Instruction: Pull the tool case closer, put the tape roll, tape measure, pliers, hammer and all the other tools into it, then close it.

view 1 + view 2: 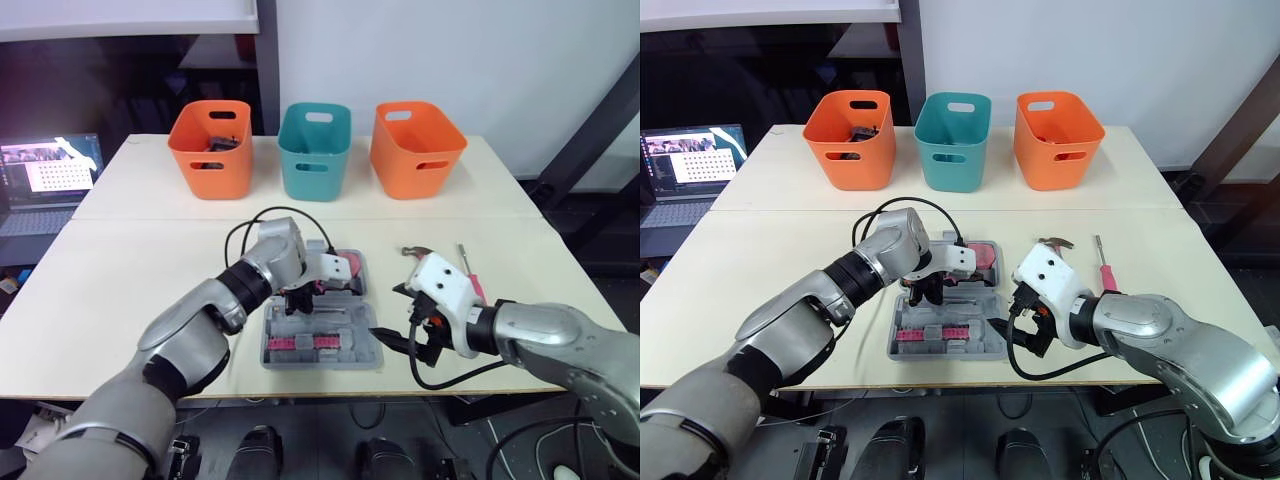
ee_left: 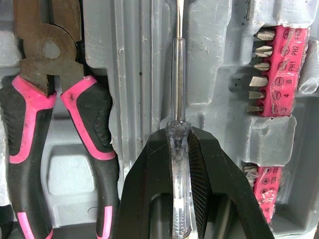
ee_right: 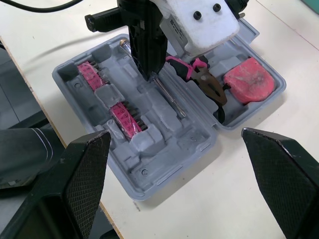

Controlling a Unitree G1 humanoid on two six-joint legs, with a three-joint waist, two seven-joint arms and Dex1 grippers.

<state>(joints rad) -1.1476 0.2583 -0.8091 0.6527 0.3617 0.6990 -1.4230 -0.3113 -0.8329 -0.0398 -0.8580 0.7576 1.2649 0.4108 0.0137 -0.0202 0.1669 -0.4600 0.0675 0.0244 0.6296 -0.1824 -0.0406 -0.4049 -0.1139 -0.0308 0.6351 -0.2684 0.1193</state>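
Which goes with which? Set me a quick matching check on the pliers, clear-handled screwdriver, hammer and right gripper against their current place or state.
Things:
1. pliers
2. clear-handled screwdriver
3. hammer
4. right gripper

Place or state:
A. open, holding nothing
B. lying in the tool case beside the tape measure
C. on the table, outside the case
D. clamped in the left gripper

Pairs: 1-B, 2-D, 3-C, 4-A.
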